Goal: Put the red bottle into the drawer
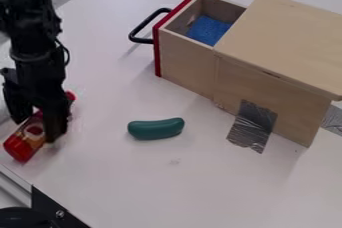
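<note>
At the left edge of the table, the black gripper (39,118) hangs low over the red bottle (23,145) and covers its middle part. The bottle lies on its side at a slant, its thicker red end toward the lower left and a small red tip showing right of the gripper. A wooden drawer (184,51) with a red front edge and a black handle is pulled out of its box at the upper middle. Inside the drawer is a blue piece (208,29).
A dark green, rounded oblong object (155,128) lies mid-table, between the gripper and the wooden box (280,44). Silver tape (252,125) runs from the box's side onto the white table (200,182). The table's edge runs close below the bottle.
</note>
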`<state>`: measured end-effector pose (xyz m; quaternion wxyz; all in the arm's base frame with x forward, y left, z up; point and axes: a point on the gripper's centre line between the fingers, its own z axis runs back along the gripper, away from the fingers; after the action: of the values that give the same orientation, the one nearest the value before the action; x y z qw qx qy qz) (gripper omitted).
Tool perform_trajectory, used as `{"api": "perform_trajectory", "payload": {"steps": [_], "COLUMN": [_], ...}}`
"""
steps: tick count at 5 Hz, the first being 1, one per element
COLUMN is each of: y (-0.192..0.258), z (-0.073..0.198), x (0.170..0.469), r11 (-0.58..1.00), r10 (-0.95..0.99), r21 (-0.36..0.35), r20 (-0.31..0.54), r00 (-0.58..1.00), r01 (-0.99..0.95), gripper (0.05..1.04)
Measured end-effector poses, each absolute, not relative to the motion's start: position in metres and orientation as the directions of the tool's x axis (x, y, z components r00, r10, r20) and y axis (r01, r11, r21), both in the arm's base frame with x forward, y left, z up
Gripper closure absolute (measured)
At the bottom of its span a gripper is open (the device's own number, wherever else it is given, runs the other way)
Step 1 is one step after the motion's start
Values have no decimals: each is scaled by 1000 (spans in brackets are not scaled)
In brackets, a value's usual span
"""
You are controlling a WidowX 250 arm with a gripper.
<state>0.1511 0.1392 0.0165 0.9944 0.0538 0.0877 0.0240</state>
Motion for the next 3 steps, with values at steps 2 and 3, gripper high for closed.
{"api": "perform_trajectory", "payload": {"steps": [2,3], "y": [150,153], "z": [4,-1], "x": [135,130], "r11": [992,993], "r10": [58,68], "r21": [124,107], "r20": [-222,-246], "r00": [973,967], "r01": [-31,-42], "gripper": [115,384]}}
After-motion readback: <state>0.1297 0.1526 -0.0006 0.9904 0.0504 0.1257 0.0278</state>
